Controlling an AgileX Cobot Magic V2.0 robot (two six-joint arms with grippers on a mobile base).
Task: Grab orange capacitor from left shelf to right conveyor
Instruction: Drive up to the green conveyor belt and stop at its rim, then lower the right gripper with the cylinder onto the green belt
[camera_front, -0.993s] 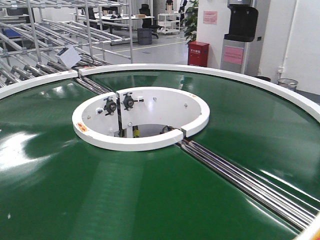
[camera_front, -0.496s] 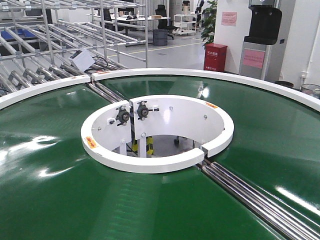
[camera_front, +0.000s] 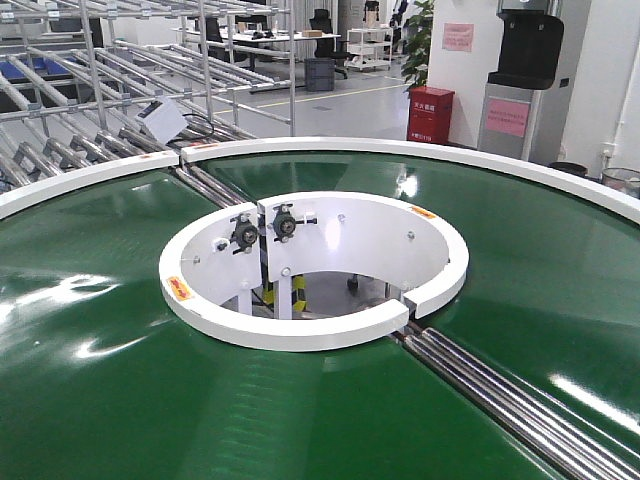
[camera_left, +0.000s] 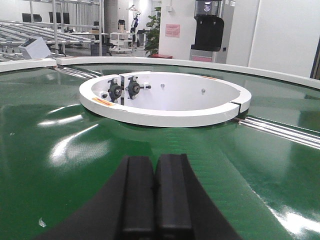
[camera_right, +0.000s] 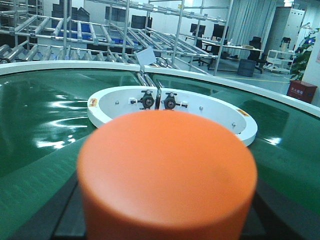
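Note:
The orange capacitor (camera_right: 167, 165) fills the bottom of the right wrist view, blurred and very close. My right gripper (camera_right: 167, 222) is shut on it, with dark fingers (camera_right: 47, 220) showing at both sides. It hangs over the glossy green belt of the right conveyor (camera_front: 120, 400), short of the white inner ring (camera_front: 300, 330). My left gripper (camera_left: 155, 165) is shut and holds nothing, low over the same belt (camera_left: 60, 170). Neither gripper shows in the front view. I cannot tell whether the racks beyond are the left shelf.
Steel roller racks (camera_front: 90, 110) with blue bins stand beyond the conveyor's white outer rim (camera_front: 400, 148). A roller seam (camera_front: 500, 390) crosses the belt. A red box (camera_front: 430, 113) and a dispenser (camera_front: 525, 80) stand by the far wall.
The front view shifted between the two earlier frames: the inner ring slid right and grew slightly. Since half a second ago it has hardly moved.

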